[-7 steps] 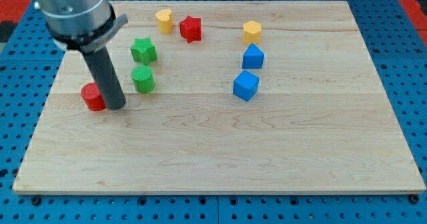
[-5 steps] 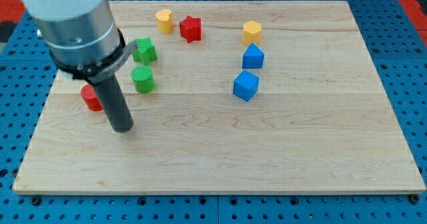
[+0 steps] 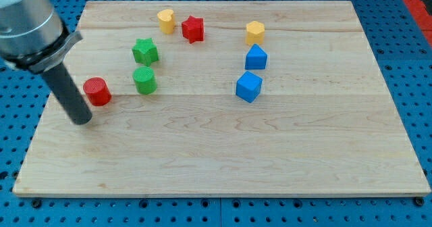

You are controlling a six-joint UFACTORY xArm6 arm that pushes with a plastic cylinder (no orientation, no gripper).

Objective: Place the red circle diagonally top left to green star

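Note:
The red circle (image 3: pixel 97 91) is a short red cylinder near the view's left side of the wooden board (image 3: pixel 223 153). The green star (image 3: pixel 144 51) lies up and to the right of it. A green cylinder (image 3: pixel 144 80) stands just below the star, right of the red circle. My tip (image 3: pixel 82 119) rests on the board just below and left of the red circle, a small gap apart from it.
A yellow block (image 3: pixel 166 20) and a red star (image 3: pixel 193 29) sit near the view's top. A yellow hexagon block (image 3: pixel 254 32) and two blue blocks (image 3: pixel 256 57) (image 3: pixel 248 86) stand at centre right.
My tip moved from the red circle's right side down and then left, ending below left of it. The red circle has moved slightly up and right and now shows fully.

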